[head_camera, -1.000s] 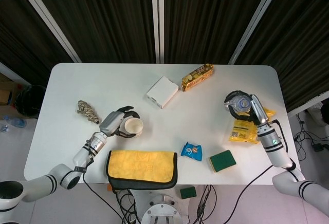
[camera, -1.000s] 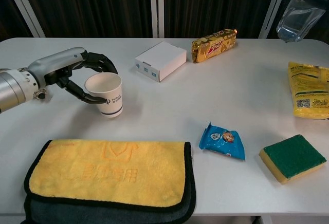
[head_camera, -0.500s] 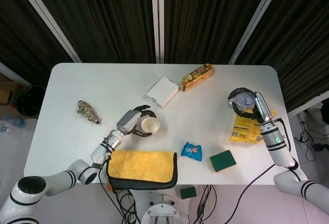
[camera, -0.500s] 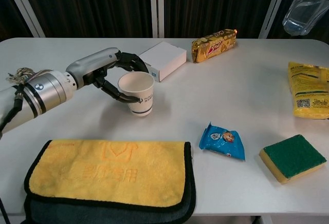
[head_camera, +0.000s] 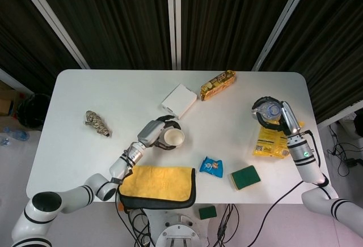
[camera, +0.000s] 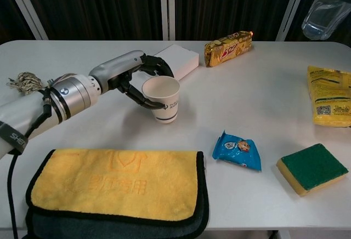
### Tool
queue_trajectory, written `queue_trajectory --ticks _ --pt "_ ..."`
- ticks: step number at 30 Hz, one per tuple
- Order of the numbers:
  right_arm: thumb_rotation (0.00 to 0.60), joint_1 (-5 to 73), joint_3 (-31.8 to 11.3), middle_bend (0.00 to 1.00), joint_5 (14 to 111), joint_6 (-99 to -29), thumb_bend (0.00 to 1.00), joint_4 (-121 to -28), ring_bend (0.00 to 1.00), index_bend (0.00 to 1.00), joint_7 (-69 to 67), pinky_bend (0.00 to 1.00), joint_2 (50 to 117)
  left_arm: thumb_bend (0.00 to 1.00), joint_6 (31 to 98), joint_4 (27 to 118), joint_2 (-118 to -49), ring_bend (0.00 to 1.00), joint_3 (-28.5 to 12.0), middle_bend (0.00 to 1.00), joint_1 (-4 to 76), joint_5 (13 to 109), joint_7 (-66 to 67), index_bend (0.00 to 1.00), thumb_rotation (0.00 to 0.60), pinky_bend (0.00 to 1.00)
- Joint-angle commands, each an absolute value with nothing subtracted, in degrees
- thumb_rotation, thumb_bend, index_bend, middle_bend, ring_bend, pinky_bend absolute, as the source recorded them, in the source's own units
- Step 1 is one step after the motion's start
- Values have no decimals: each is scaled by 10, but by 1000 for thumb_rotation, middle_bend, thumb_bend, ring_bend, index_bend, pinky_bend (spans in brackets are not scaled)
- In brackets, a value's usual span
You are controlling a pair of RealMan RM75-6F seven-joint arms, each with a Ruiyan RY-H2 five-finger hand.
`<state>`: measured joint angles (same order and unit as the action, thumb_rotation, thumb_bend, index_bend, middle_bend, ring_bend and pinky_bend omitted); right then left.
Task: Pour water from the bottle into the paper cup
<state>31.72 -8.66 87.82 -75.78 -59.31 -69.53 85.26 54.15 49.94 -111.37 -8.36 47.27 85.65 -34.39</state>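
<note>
Gripping the paper cup (camera: 164, 98), the left hand (camera: 137, 77) wraps its dark fingers around the cup wall; the cup stands upright near the table (camera: 258, 99) centre, and its interior appears empty. The right hand (head_camera: 276, 118) holds the bottle (head_camera: 266, 111) raised above the table's right side, over the yellow packet (camera: 329, 95); clear water is visible in the bottle's lower part. A white box (camera: 174, 62) lies just behind the cup, with a snack bar (camera: 227, 46) farther back. A blue wrapper (camera: 237, 149) and green sponge (camera: 312, 167) lie between cup and bottle side. A yellow cloth (camera: 118, 183) covers the near edge. Only the head view shows the whole right hand; the chest view shows just the bottle (camera: 327, 10) and the dark fingers around it.
</note>
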Motion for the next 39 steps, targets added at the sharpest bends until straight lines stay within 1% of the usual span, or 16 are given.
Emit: queue_trajectory --ticks 1,8,12,16,18,25,29,33,39 --pt "600 317 -86 560 878 -757 458 -592 389 827 -697 342 853 150 539 494 -1119 132 -84 443 475 853 -342 374 600 197" --pt "600 316 -86 560 879 -757 459 -586 389 826 -702 342 855 146 534 469 -1137 131 -81 408 479 849 -340 331 600 197" --pt "600 316 -86 560 879 -758 459 -585 389 826 -703 341 855 132 544 459 -1142 131 -77 355 480 854 -346 212 600 198" --pt "600 315 -87 559 878 -758 459 -584 389 826 -705 341 854 110 551 452 -1145 132 -73 288 480 859 -350 140 600 198" --pt "600 314 -87 559 879 -758 459 -584 389 827 -705 342 854 109 553 452 -1145 131 -72 264 480 860 -351 135 600 198" --pt "600 314 -87 559 879 -759 459 -585 388 826 -704 342 854 94 556 465 -1134 131 -66 230 476 859 -344 129 600 209" --pt "600 314 -87 560 880 -759 459 -588 388 827 -699 342 851 90 576 493 -1109 118 -64 208 461 858 -326 122 600 209" --pt "600 317 -87 559 880 -753 459 -591 389 826 -689 342 849 78 591 539 -1068 100 -56 183 443 859 -293 120 600 209" --pt "600 321 -82 559 876 -732 459 -594 389 826 -663 343 852 65 637 607 -992 74 -45 146 391 843 -197 109 600 208"
